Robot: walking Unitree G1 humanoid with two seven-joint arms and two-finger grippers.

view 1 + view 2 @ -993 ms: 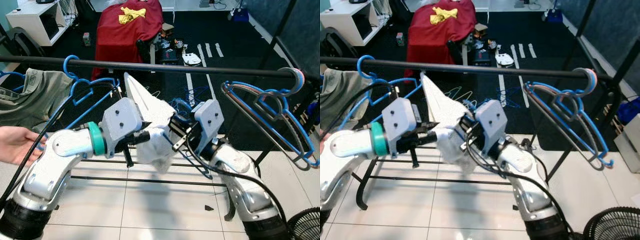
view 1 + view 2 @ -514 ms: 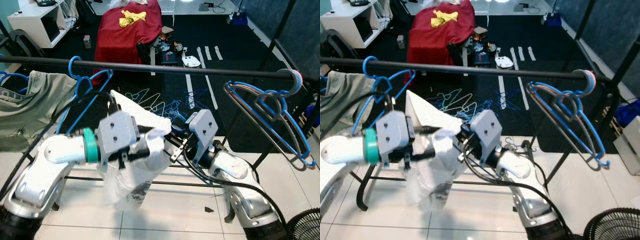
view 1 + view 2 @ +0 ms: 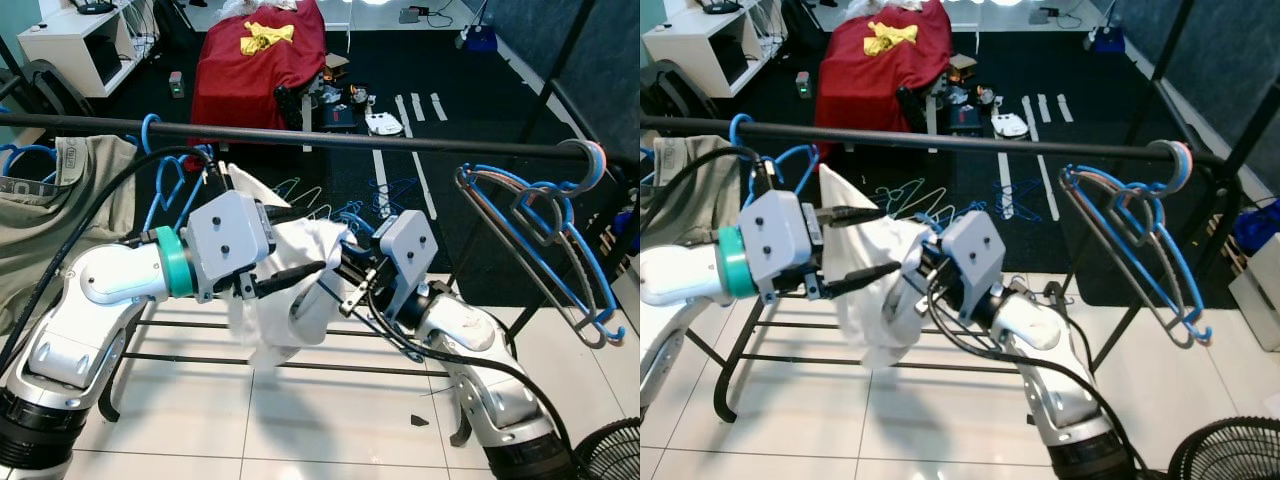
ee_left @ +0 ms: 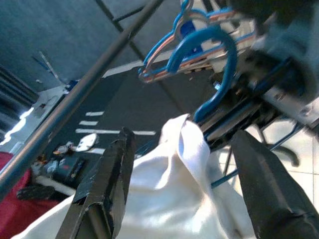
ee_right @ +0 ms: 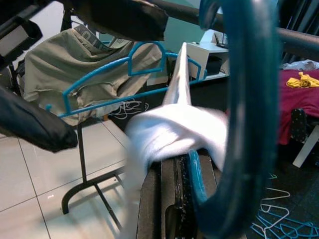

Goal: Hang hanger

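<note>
A white garment is draped on a blue hanger, whose hook fills the front of the right wrist view. My right gripper is shut on that hanger just below the black rail, the cloth bunched over its fingers. My left gripper is open, its two black fingers spread on either side of the white cloth without pinching it. The hanger's hook stands clear of the rail.
Several blue and grey hangers hang at the rail's right end. An olive shirt on a blue hanger hangs at the left. Beyond the rail are a red-draped object, loose hangers on the dark floor, and a fan at lower right.
The left gripper dipped with the cloth, then rose and opened. The white garment now hangs from the hanger in the right gripper. A person's hand at the left edge is gone.
</note>
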